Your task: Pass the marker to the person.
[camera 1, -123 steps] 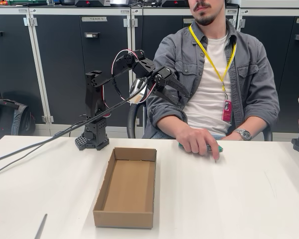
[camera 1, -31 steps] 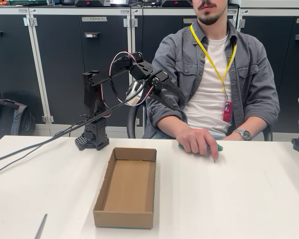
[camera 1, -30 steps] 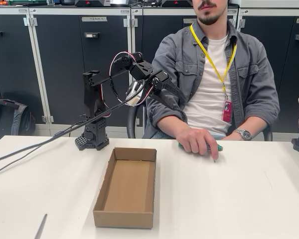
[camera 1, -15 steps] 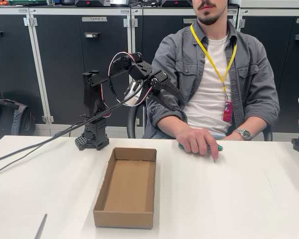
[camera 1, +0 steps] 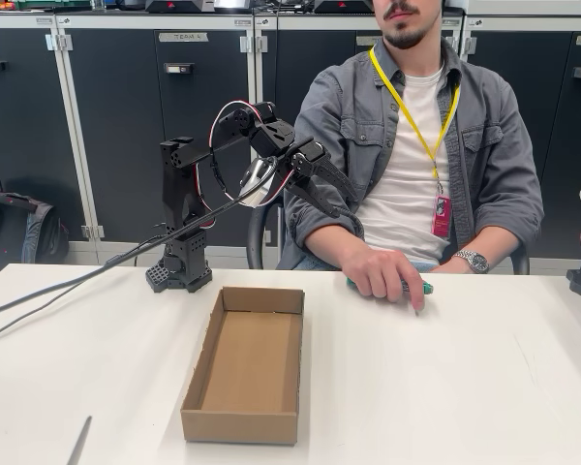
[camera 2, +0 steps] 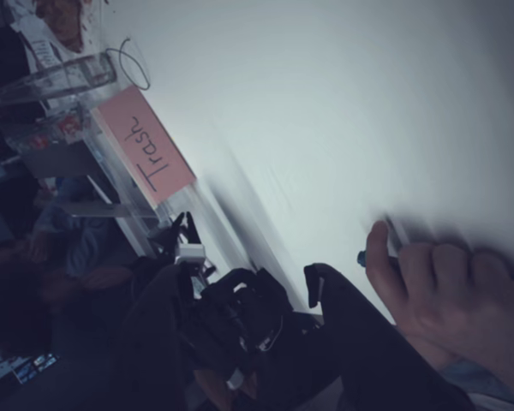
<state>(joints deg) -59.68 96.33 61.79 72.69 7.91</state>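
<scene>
My hand (camera 1: 347, 206) is up in the air, and it is partly open. The person (camera 1: 426, 145) covers the marker (camera 1: 418, 288) on the counter (camera 1: 465, 387). A pink sign (camera 2: 146, 147) reads "Trash".

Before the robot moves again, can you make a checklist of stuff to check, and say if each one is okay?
1. Marker with the person: ok, it lies under the hand on the table.
2. Tool carrying nothing: ok, it is partly open with nothing between its fingers.
3. Tool apart from the hand: ok, it is raised above the table.
4. Box out of the way: ok, it sits to the picture's left of the hand.
</scene>
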